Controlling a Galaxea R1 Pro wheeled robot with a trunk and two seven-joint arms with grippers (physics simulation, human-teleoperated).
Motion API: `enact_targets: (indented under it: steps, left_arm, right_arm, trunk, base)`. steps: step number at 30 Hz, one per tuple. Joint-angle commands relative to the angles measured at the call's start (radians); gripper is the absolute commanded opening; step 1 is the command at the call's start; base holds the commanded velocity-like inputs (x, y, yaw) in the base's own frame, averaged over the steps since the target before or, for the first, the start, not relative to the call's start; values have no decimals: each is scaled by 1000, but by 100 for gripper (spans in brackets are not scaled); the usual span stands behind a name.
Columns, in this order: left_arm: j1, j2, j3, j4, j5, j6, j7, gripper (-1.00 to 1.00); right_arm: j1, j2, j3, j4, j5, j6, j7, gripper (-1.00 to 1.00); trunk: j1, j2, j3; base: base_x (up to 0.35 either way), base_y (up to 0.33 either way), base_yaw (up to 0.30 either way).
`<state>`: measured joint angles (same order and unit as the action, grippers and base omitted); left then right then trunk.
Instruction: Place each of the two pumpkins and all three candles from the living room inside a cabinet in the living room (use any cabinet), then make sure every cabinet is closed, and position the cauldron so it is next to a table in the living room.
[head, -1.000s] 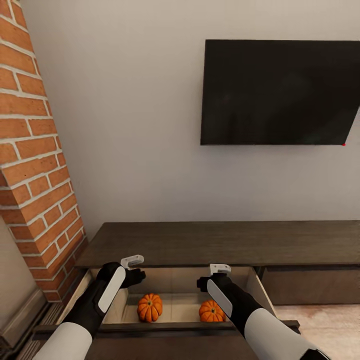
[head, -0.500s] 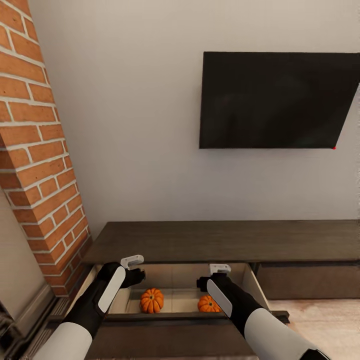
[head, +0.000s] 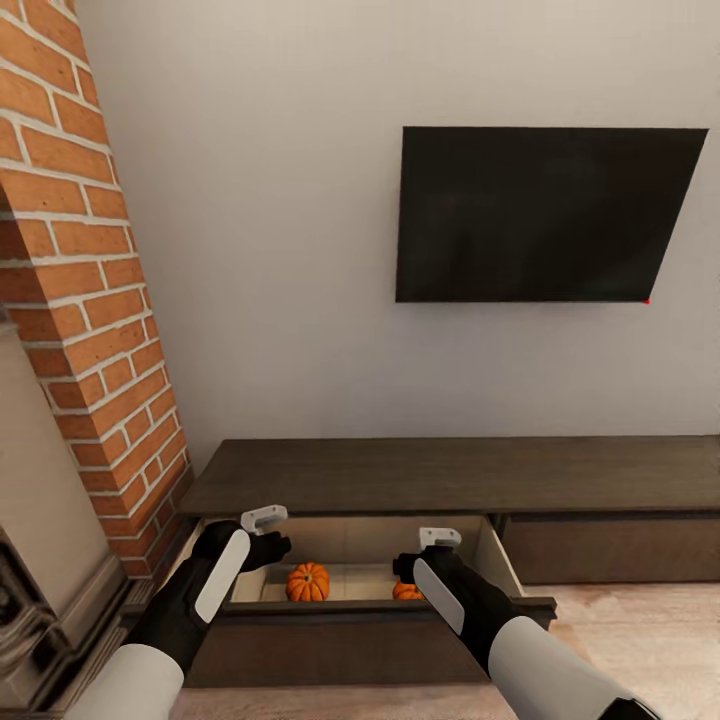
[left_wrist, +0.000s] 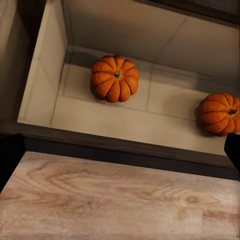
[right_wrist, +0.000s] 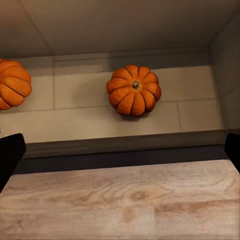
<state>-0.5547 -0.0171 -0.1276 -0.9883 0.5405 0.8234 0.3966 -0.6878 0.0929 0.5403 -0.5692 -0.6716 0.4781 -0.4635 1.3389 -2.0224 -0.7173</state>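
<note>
Grippers: I see the left gripper (head: 266, 520) and right gripper (head: 440, 538) spread open, holding nothing, above the cabinet's (head: 450, 475) open drawer (head: 350, 610). Two pumpkins (head: 308, 582) (head: 405, 591) sit inside, well apart.

I am looking at a black television screen (head: 545, 213) hanging on a plain pale wall (head: 280, 250), with a small red dot glowing at its lower right corner. A red brick column (head: 85, 300) is rising at my left, and grey moulded stonework (head: 45, 590) is sitting at its foot. Pale wood-grain floor (head: 640, 640) is spreading at the lower right.
</note>
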Motion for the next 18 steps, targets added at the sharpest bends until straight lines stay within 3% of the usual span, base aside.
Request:
enact_targets:
  steps: [1, 8, 18]
  left_arm:
    - [-1, 0, -1, -2, 10, 2, 10, 100]
    - [-1, 0, 0, -3, 10, 2, 10, 100]
    - [-1, 0, 0, -4, 11, 2, 10, 100]
  right_arm:
    - [-1, -1, 6, -1, -10, 2, -9, 100]
    - [-1, -1, 6, -1, -10, 2, -9, 100]
    - [-1, -1, 6, -1, -10, 2, -9, 100]
  trunk:
    - [-4, 7, 2]
    - [-31, 56, 24]
    - [-69, 126, 55]
  base:
    - [-15, 0, 0]
    - [-58, 0, 0]
    - [-300, 0, 0]
